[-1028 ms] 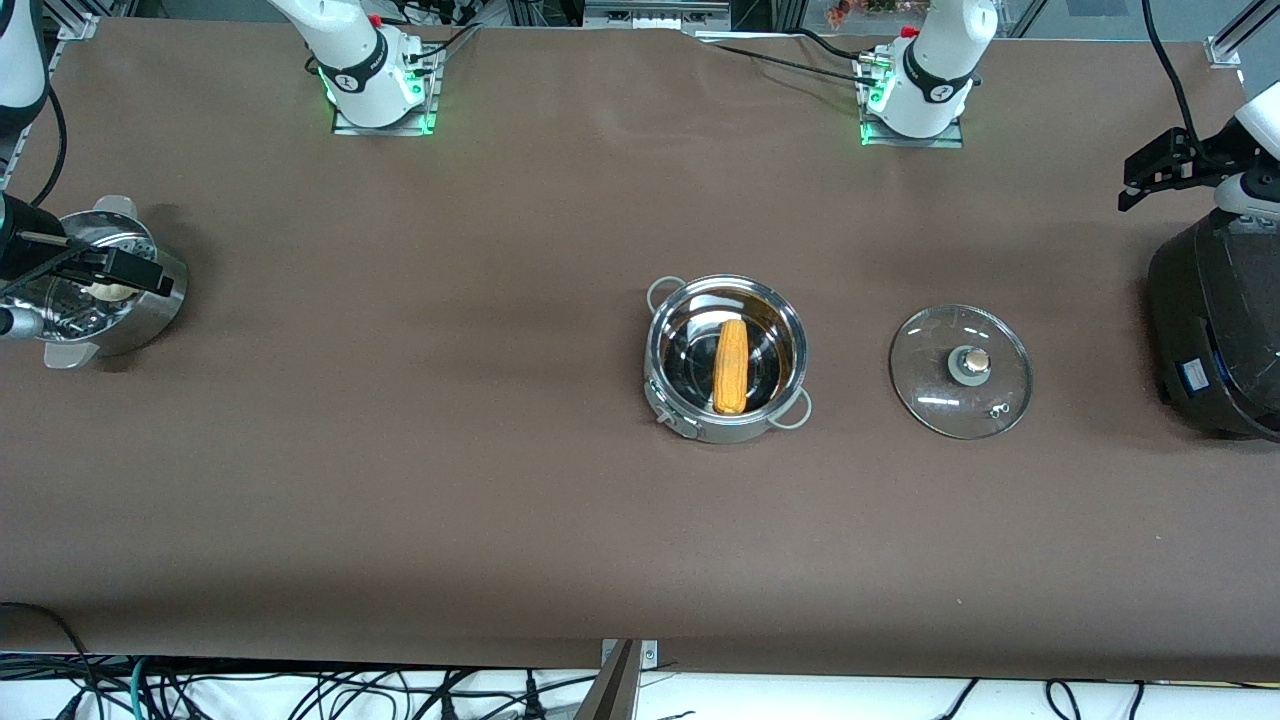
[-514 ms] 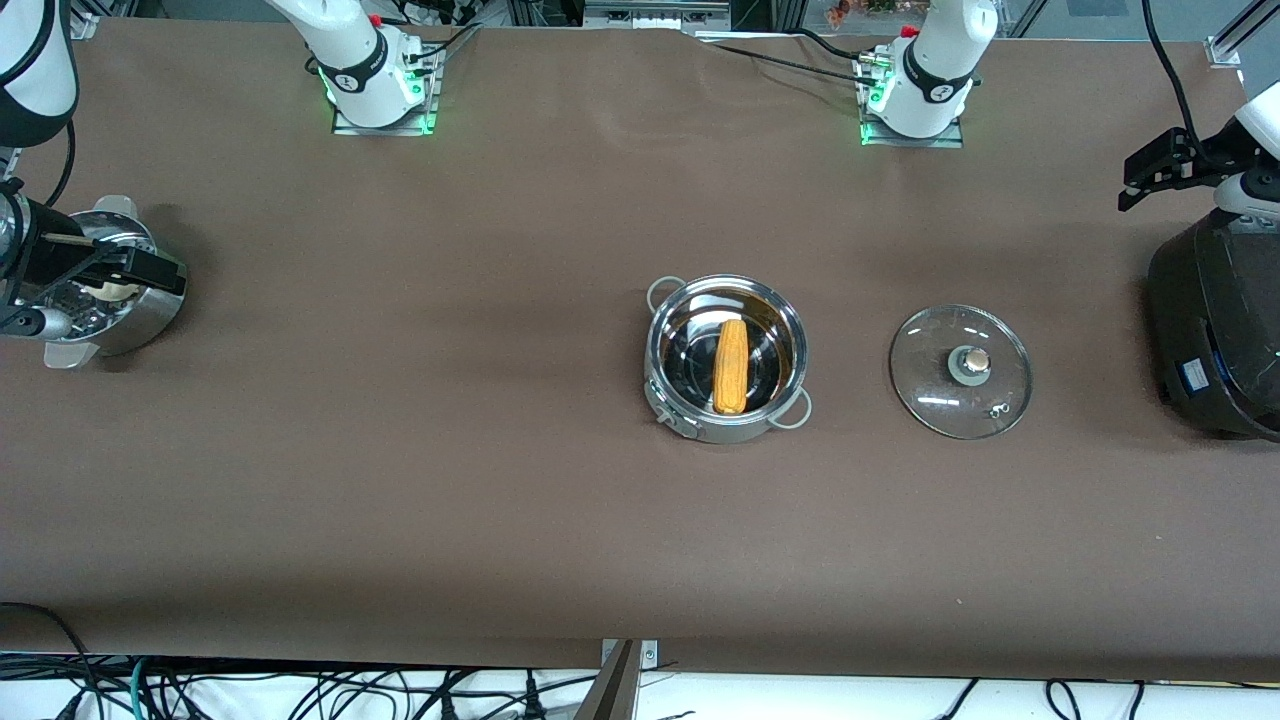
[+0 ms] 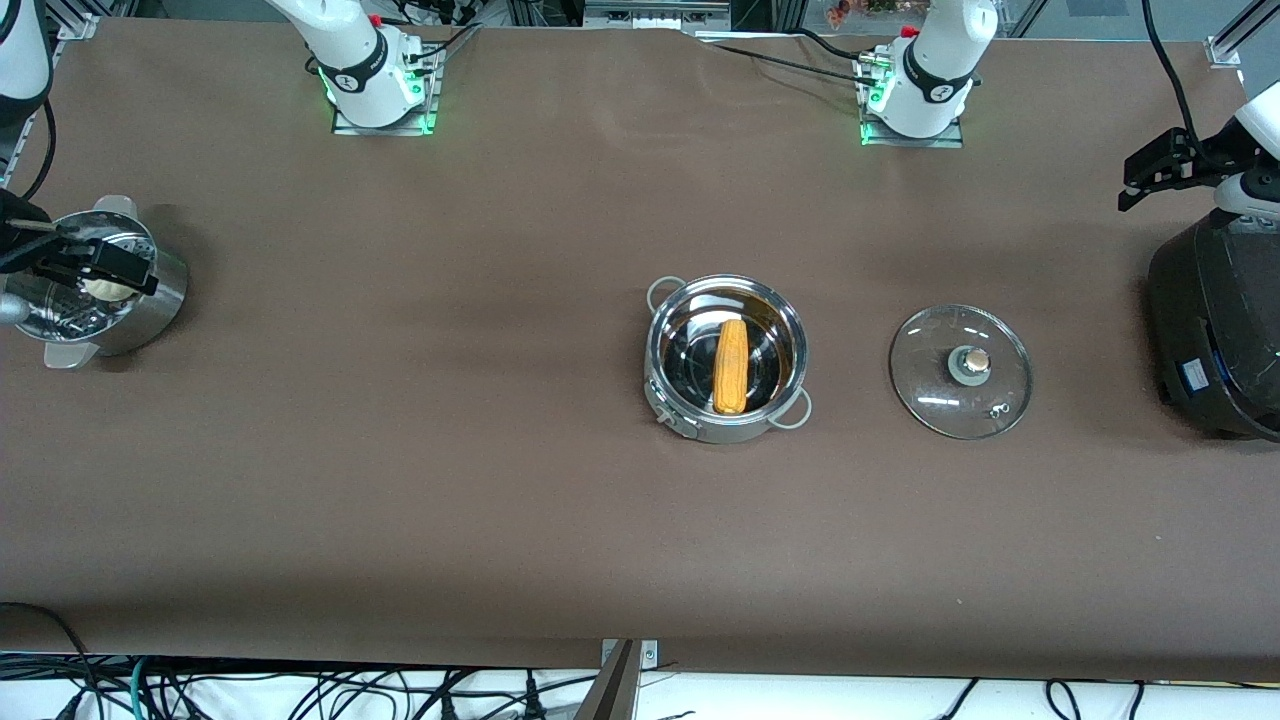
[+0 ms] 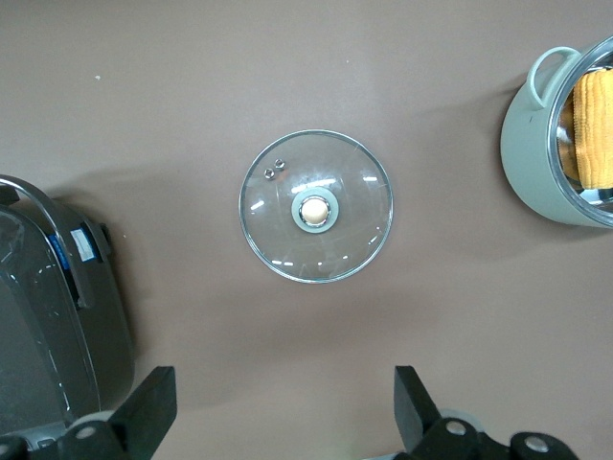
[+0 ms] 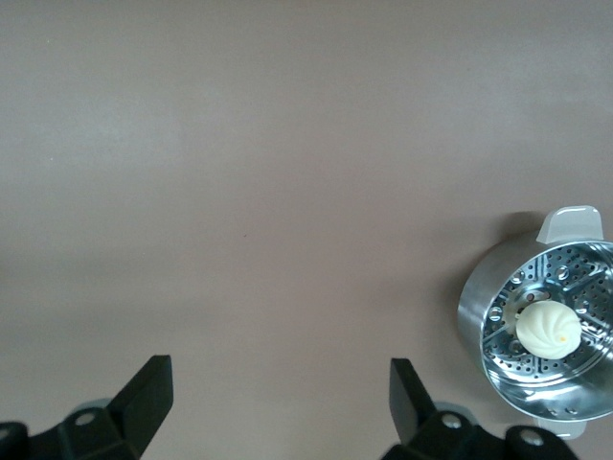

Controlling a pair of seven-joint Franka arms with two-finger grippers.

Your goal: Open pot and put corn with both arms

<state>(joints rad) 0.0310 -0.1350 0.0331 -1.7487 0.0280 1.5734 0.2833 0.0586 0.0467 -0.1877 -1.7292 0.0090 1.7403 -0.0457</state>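
Shallow shiny steel pot (image 3: 726, 358) sitting open just right of frame center, loop handles at upper left and lower right. Yellow-orange corn (image 3: 731, 366) lying inside it, near vertical. Glass lid (image 3: 960, 371) with tan knob lying flat on the table right of the pot, apart from it.

The right gripper (image 3: 95, 265) is the only thing that has moved. One second ago it hung over the steamer (image 3: 150, 300) with its black fingers reaching to the rim on the side toward the pot, high over the bun (image 3: 105, 290). Half a second ago it sat much the same, a shade farther toward the pot. Now it has drawn back toward the right arm's end of the table and away from the front camera, so its tip lies over the steamer's inside, well above the bun, and more of the rim shows. Its jaws remain apart throughout.
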